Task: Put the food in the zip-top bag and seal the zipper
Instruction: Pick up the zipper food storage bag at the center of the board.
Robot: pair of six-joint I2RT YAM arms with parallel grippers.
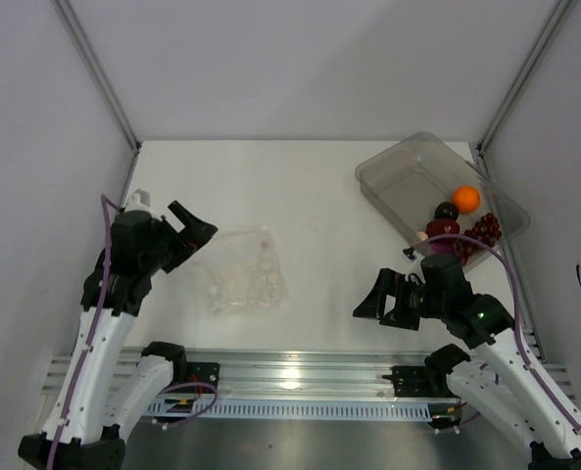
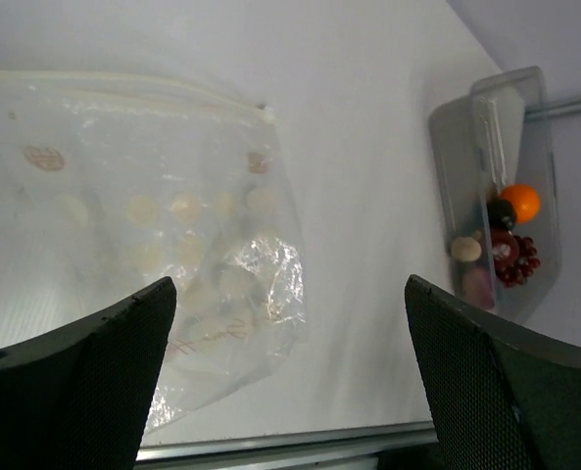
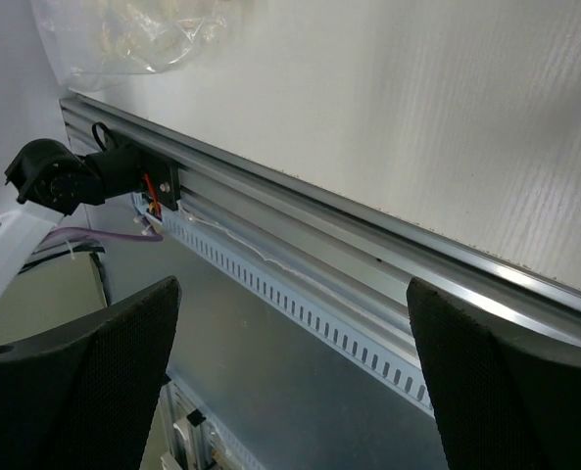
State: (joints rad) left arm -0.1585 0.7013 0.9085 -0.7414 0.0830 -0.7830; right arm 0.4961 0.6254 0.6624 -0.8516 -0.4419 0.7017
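The white tabletop (image 1: 310,196) carries a clear bin (image 1: 398,166) at its far right corner. The zip-top bag (image 1: 243,272) lies flat near the front edge, left of centre. My left hand (image 1: 197,243) hovers at the bag's left side, fingers apart, empty. My right hand (image 1: 373,302) is likewise spread near the front edge, right. In the bin's near end sit the grapes (image 1: 484,230), onion-like ball (image 1: 442,231), orange ball (image 1: 465,199) and plum-like ball (image 1: 446,211).

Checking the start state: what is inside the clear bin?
In the clear bin: orange ball, dark plum-like ball, red grapes, purple-red ball. The right arm covers its near end.
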